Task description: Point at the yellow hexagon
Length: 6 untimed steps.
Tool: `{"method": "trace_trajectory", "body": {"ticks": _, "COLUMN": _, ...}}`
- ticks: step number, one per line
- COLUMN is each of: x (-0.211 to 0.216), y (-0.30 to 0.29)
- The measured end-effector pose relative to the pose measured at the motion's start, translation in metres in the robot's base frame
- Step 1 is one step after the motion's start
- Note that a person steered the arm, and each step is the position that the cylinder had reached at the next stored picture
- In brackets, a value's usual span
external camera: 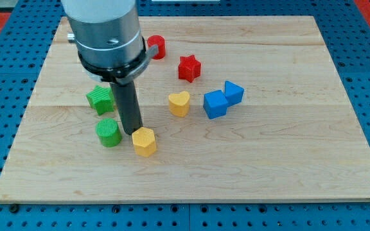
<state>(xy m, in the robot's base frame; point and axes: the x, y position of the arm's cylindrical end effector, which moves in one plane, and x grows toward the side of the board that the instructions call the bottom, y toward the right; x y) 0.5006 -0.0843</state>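
Note:
The yellow hexagon (144,141) sits on the wooden board (268,160), left of centre and toward the view's bottom. My tip (132,132) stands just to the hexagon's upper left, touching or nearly touching it. The rod hangs from the grey arm body (105,32) at the view's top left. A green cylinder (108,132) lies just left of the tip.
A green star (99,99) lies above the green cylinder, partly behind the rod. A yellow heart (179,103) sits at centre. Two blue blocks (215,104) (234,92) touch to its right. A red star (189,68) and a red cylinder (156,47) lie nearer the top.

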Motion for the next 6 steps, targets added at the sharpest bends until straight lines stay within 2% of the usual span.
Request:
{"method": "trace_trajectory", "body": {"ticks": 2, "x": -0.021, "y": 0.069}}
{"method": "trace_trajectory", "body": {"ticks": 3, "x": 0.019, "y": 0.105}}
{"method": "trace_trajectory", "body": {"ticks": 4, "x": 0.061, "y": 0.060}}
{"method": "trace_trajectory", "body": {"ticks": 6, "x": 0.066, "y": -0.056}}
